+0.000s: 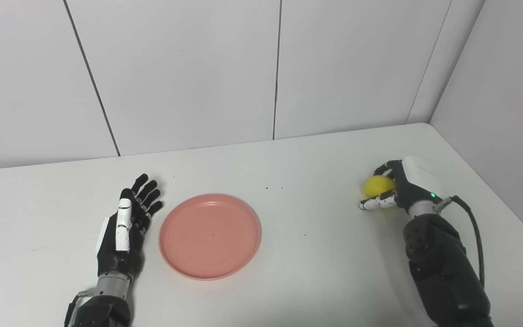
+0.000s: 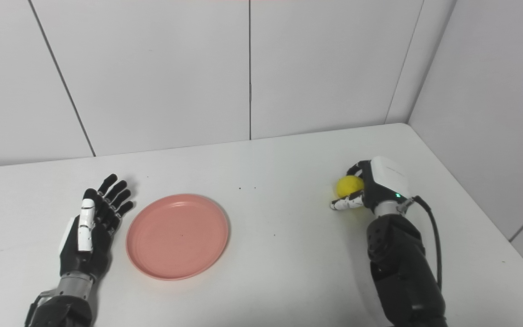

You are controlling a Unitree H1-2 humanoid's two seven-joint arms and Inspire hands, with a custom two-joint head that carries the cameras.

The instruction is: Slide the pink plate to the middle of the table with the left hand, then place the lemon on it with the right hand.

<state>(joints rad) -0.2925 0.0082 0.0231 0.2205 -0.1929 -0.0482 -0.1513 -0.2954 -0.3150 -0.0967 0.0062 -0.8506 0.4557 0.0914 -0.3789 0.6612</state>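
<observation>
The pink plate [image 1: 210,235] lies flat and bare on the white table [image 1: 288,172], a little left of its middle. My left hand [image 1: 127,222] rests open just left of the plate, fingers stretched out and pointing away, a small gap from the rim. The yellow lemon [image 1: 378,185] is far right on the table. My right hand [image 1: 400,186] is wrapped around it, thumb on the near side and fingers curled around the far side; whether the lemon still touches the table I cannot tell.
White wall panels stand behind the table and along its right side. The table's right edge runs close to the right arm [image 1: 443,268], whose black cable [image 1: 472,231] loops beside the wrist.
</observation>
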